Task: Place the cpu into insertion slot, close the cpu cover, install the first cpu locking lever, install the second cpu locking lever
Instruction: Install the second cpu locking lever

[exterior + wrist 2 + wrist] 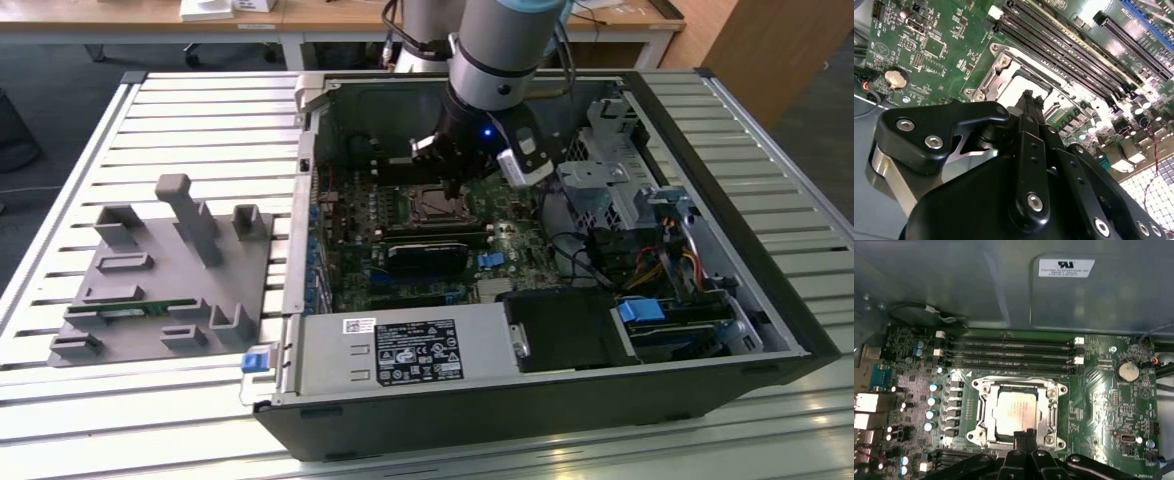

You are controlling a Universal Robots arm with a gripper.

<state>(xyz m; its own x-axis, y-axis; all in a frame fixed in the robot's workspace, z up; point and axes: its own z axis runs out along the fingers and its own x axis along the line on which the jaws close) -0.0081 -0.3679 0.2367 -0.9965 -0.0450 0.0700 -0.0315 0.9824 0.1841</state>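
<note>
Black fingertips [1024,436] of the gripper [1024,435] sit pressed together w/ nothing between them, poised just above the near edge of the insertion slot [1018,411] in the first wrist view. Dull silver cpu [1017,410] already lies flat in that slot, framed by the cpu cover [1049,412], which looks lowered around it; can't tell whether the levers are latched. Beyond the slot, away from the fingers, run four long black memory slots [1011,352]; a coin battery [1128,371] sits off to one side on the green board. In the exterior view the arm [497,60] reaches down into the open computer case [747,300], gripper over the slot [434,205]. Outside the case, on the exterior view's left, a grey parts fixture [160,280] rests on the slatted table [80,150].
</note>
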